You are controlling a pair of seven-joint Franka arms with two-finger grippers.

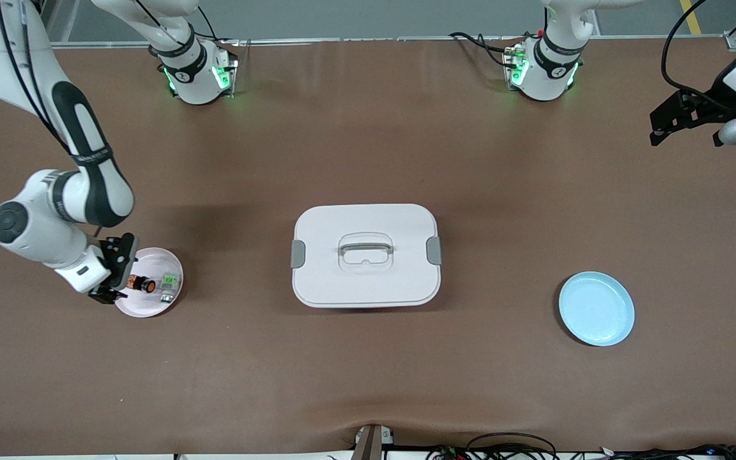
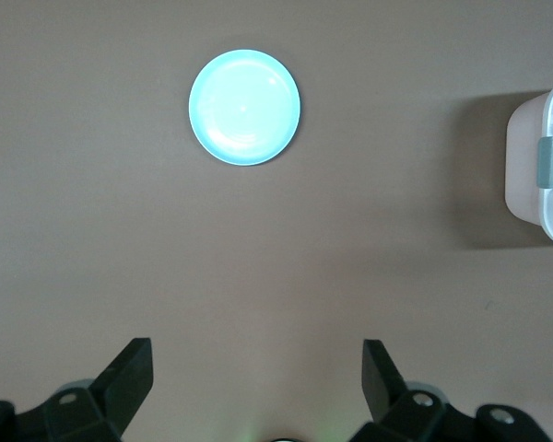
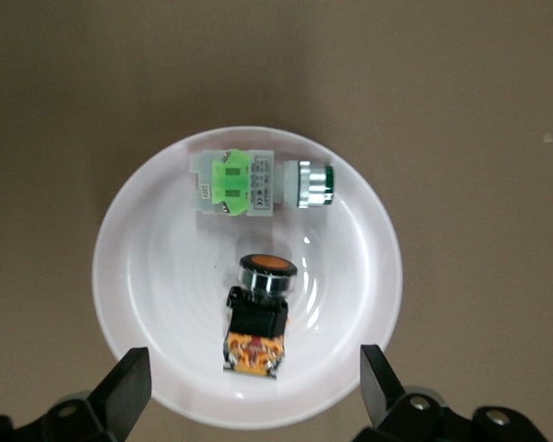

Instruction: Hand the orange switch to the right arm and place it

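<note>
The right tool (image 1: pixel 114 273), jaws spread and gripping nothing, sits low over the pink plate (image 3: pixel 147 276) where the orange switch (image 3: pixel 261 313) lies beside the green switch (image 3: pixel 258 184); best lift straight up, clear of both. The left tool (image 1: pixel 681 121), open, waits above the bench; the blue plate (image 1: pixel 597 308) is bare, the white box (image 1: pixel 366 255) lidded.

I see a white box with a gray handle (image 1: pixel 366 254) in the middle of my brown worktop (image 1: pixel 368 370). A blue plate (image 1: pixel 596 308) lies well apart. A green switch (image 1: pixel 168 285) lies in a pink plate (image 1: pixel 162 306).
</note>
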